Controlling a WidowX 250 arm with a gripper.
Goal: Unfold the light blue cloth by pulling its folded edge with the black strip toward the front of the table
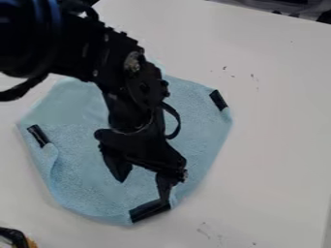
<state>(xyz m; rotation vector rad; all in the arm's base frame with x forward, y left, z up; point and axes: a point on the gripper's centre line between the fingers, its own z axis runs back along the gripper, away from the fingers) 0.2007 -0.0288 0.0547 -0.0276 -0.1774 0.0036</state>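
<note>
**Jaws spread at the cloth's near edge**

Nearest you, in the lower left corner, sits a dark object [13,236] with a yellow-orange edge; you can't tell what it is. Past it lies the cloth [84,179], light blue and spread on the desk [278,126], its near edge carrying a black strip [150,211].

Your gripper [143,190] hangs over that part, jaws spread, with nothing visibly pinched between them. One tip comes down at the strip; whether it touches, you can't tell. The other points down over the cloth.

If you closed here, the jaws could slide over the flat fabric, since no raised fold shows between them. Pressing too low could rub the desk or ruck the cloth. A catch on the strip alone might peel it, if it is only stuck on. The curled side edge could double under in a drag.

Farther back, two more strips mark the cloth's sides, and your arm [77,53] comes in from the upper left. The white desk has small dark specks; beyond its far edge lie dark, unclear things [284,6].
</note>
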